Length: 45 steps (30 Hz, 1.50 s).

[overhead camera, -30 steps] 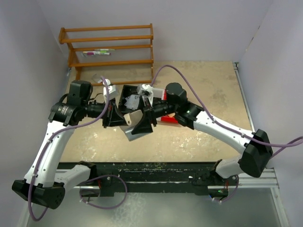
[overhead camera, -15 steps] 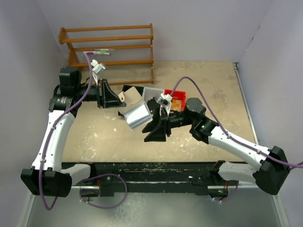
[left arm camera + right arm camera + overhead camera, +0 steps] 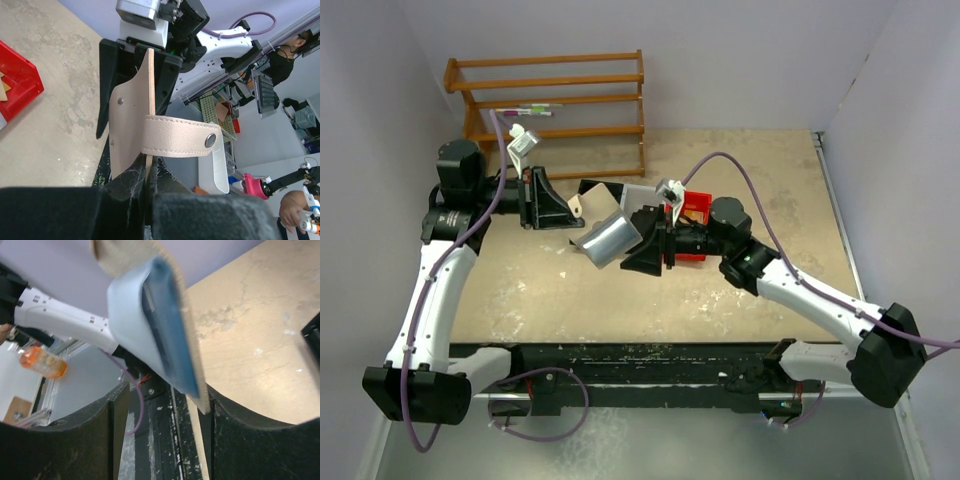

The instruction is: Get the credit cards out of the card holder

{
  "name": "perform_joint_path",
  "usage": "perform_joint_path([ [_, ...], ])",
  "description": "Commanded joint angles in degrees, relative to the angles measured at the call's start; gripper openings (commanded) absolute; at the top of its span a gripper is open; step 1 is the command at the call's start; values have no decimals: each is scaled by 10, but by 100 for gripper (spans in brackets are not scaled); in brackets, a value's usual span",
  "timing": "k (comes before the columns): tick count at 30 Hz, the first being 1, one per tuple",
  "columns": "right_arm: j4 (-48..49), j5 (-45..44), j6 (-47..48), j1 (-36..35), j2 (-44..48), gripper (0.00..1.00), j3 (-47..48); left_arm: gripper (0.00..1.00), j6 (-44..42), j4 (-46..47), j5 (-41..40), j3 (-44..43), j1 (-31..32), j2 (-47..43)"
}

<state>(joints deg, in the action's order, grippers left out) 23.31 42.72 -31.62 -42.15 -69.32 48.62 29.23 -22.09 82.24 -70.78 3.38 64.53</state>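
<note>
The card holder (image 3: 608, 238) hangs spread above the table's middle, tan outside, bluish-grey sleeves facing up. My left gripper (image 3: 570, 210) is shut on its tan panel; the left wrist view shows the panel's thin edge pinched between my jaws (image 3: 147, 172), and the strap with its snap button (image 3: 210, 140) hanging across. My right gripper (image 3: 632, 245) is open at the holder's right edge. In the right wrist view the sleeves (image 3: 160, 325) sit between the wide-open fingers (image 3: 162, 405), close to the right one. A darker grey-blue card (image 3: 167, 340) shows inside the sleeves.
A wooden rack (image 3: 555, 100) stands at the back left with a marker (image 3: 525, 112) on a shelf. A red bin (image 3: 692, 212) sits just behind the right gripper, also in the left wrist view (image 3: 15, 80). A black bin and a pale grey bin stand behind the holder.
The grippers, close together a second ago, have parted. The left one drew back left holding the holder. The right one dropped away, then came back up to the holder's right edge.
</note>
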Motion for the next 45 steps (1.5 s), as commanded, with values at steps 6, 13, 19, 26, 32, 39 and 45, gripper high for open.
perform_joint_path([
  [6,90,-31,-18,33,7,63,3,0,118,118,31,15,-1,-31],
  [13,130,-9,-25,39,-8,61,13,0,141,132,28,17,-1,-35],
  [19,189,0,-39,38,-25,58,26,0,154,140,25,20,-1,-37],
  [26,286,8,-74,36,-42,54,43,0,188,168,21,32,0,-36],
  [32,326,24,-98,24,-66,56,76,0,217,202,18,49,1,-37],
  [39,359,43,-129,15,-76,54,101,0,217,205,12,51,7,-30],
  [45,400,59,-163,-6,-101,44,121,0,213,206,5,57,16,-30],
])
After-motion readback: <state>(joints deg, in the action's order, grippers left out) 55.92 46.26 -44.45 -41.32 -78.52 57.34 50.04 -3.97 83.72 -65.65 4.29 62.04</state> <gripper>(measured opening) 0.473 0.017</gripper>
